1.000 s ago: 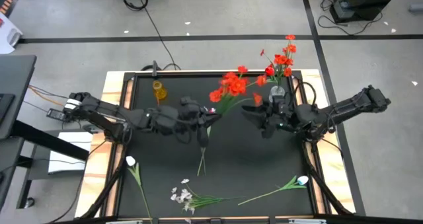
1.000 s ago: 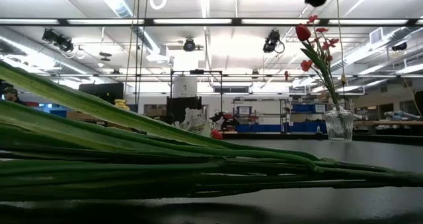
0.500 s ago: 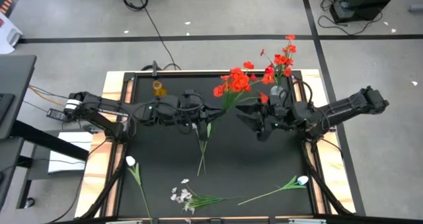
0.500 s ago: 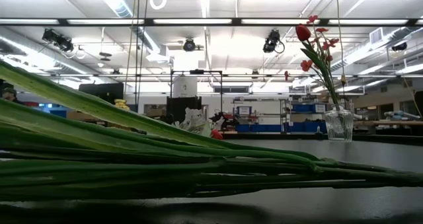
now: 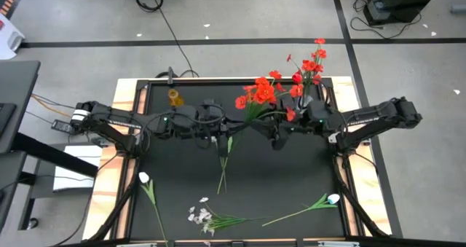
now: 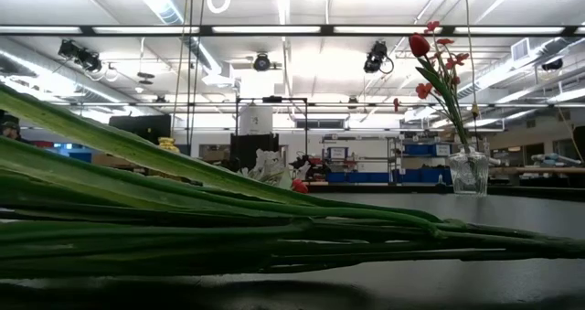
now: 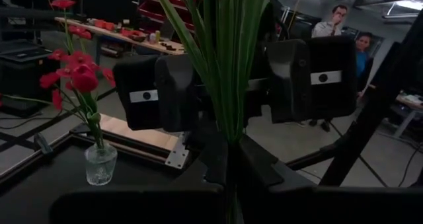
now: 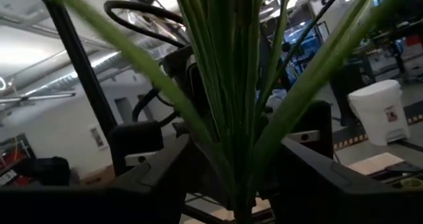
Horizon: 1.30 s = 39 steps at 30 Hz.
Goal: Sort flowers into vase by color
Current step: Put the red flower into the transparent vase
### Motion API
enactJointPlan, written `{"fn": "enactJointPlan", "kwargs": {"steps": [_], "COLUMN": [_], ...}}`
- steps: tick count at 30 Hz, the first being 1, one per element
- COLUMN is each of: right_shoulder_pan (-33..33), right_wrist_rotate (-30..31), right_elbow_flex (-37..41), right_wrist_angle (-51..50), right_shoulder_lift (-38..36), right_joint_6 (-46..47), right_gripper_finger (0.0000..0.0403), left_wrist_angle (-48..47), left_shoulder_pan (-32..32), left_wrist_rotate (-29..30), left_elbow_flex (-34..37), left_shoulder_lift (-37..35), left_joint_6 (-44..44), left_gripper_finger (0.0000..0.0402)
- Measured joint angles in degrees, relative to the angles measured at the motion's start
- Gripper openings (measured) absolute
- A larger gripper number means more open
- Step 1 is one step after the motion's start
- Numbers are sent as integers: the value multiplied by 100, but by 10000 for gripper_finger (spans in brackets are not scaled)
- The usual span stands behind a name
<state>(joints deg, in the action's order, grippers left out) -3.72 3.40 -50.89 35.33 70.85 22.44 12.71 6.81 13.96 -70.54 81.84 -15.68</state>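
My left end effector [image 5: 227, 130] sits near the middle of the bench [image 5: 291, 181], closed on the stems of a red bunch [image 5: 256, 94]. The blooms fan up and away toward the far edge. In my left wrist view the green stems [image 7: 228, 65] run straight up between my fingers.

My right end effector [image 5: 275, 134] has its fingers spread wide, one on each side of the same stems, just beside my left one. In my right wrist view the stems [image 8: 231, 85] fill the gap between my open fingers [image 8: 158, 174]; I cannot tell whether they touch.

A clear vase [image 5: 306, 100] with red flowers [image 5: 313, 61] stands at the far right of the bench. A small amber vase [image 5: 174, 97] stands far left.

Still lying on the bench: a white flower [image 5: 149, 192] near left, a white sprig [image 5: 207, 218] near the front edge, and another white flower [image 5: 320, 201] near right.
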Motion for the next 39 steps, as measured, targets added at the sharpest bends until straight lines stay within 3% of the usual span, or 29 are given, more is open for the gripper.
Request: {"fn": "enactJointPlan", "kwargs": {"steps": [4, 13, 17, 22, 33, 39], "right_shoulder_pan": [82, 117, 117, 127, 172, 167], "right_wrist_rotate": [-138, -166, -171, -149, 198, 626], "right_elbow_flex": [-50, -50, -50, -50, -50, -50], "right_wrist_angle": [-105, -238, -251, -280, -746, -1427], "right_shoulder_lift": [7, -6, -8, -8, -107, -399], "right_joint_6": [38, 46, 8, -11, -201, -401], "right_gripper_finger": [181, 54, 16, 14, 14, 14], "left_wrist_angle": [-9, -53, -87, -108, -463, -477], "left_shoulder_pan": [0, 0, 0, 0, -26, -28], "left_wrist_rotate": [0, 2, 4, 10, 37, 92], "left_elbow_flex": [0, 0, 0, 0, 0, 0], "left_shoulder_lift": [0, 0, 0, 0, 0, -4], "left_joint_6": [0, -15, -15, -17, -27, -103], "left_gripper_finger": [20, 20, 20, 39, 140, 155]}}
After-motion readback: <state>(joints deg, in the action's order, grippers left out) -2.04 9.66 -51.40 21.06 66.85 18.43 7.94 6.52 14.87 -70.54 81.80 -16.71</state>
